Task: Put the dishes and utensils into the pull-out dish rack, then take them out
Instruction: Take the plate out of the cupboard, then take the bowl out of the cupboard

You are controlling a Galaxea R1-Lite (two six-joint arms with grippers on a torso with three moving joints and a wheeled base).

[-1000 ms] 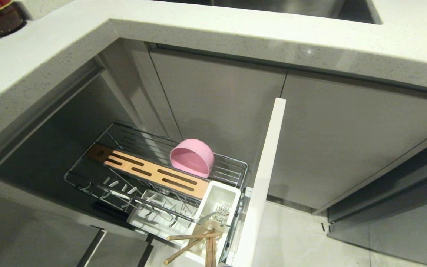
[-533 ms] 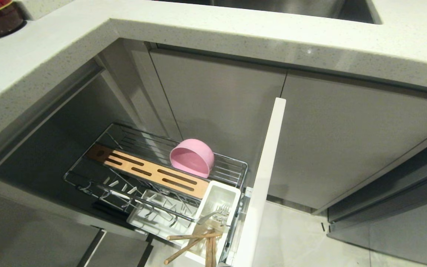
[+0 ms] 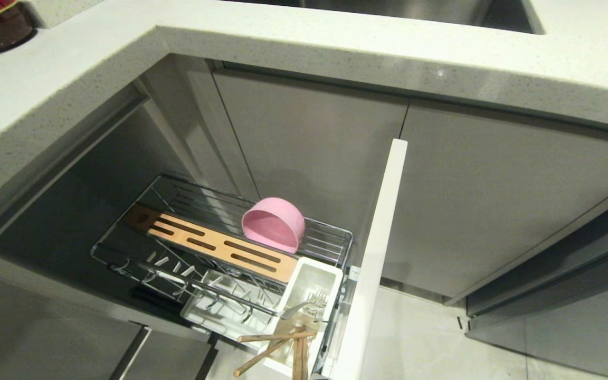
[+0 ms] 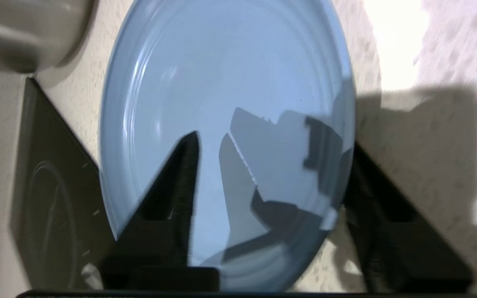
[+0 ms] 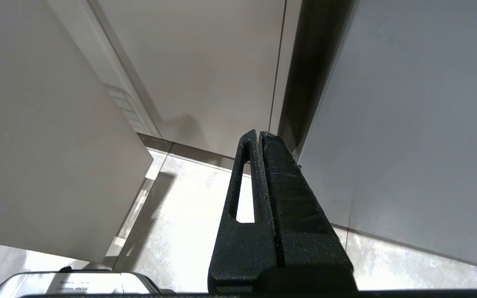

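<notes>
Light-blue plate (image 4: 226, 82), left gripper (image 4: 271, 140) jaws apart

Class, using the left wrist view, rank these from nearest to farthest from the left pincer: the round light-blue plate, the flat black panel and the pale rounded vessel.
1. Round light-blue plate: directly under the open left pincer.
2. Flat black panel: set in the counter beside the plate's rim.
3. Pale rounded vessel: beyond the panel, at the picture's corner.

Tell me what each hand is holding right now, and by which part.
Nothing. The left hand stands open astride the rim of the flat round light-blue plate lying on the speckled countertop; the right hand is shut and empty.
</notes>
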